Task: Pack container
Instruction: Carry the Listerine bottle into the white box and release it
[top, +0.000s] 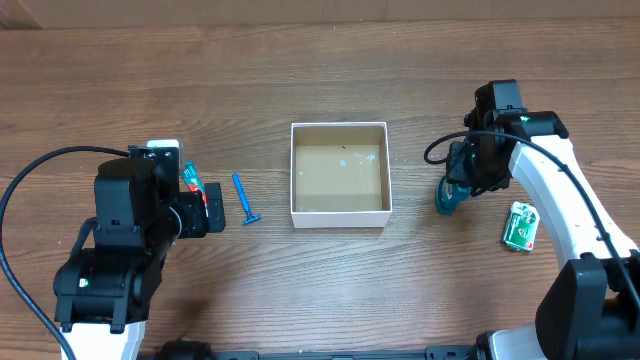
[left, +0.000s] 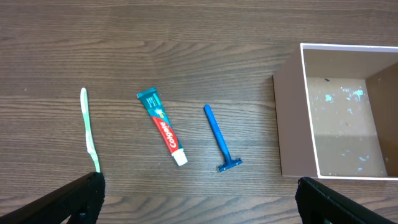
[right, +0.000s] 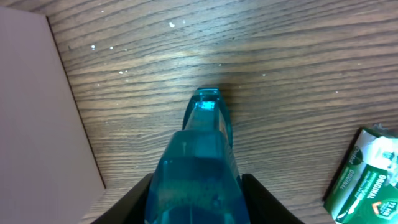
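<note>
The container (top: 293, 170) is a square, shallow white-walled box with a bare brown bottom, at the table's middle. It also shows at the right of the left wrist view (left: 289, 124). My left gripper (top: 214, 209) is open and empty (left: 199, 202), left of the container. It hovers over a toothpaste tube (left: 163, 126), a blue razor (top: 244, 200) (left: 219, 138) and a pale green toothbrush (left: 88, 127). My right gripper (top: 458, 185) (right: 199, 208) is shut on a translucent blue bottle (top: 446, 199) (right: 199, 162), just right of the container's outer wall (right: 31, 124).
A green packet (top: 520, 225) (right: 367, 177) lies on the wood table to the right of the blue bottle. The toothpaste tube (top: 190, 178) is partly hidden under my left arm in the overhead view. Black cables run from both arms.
</note>
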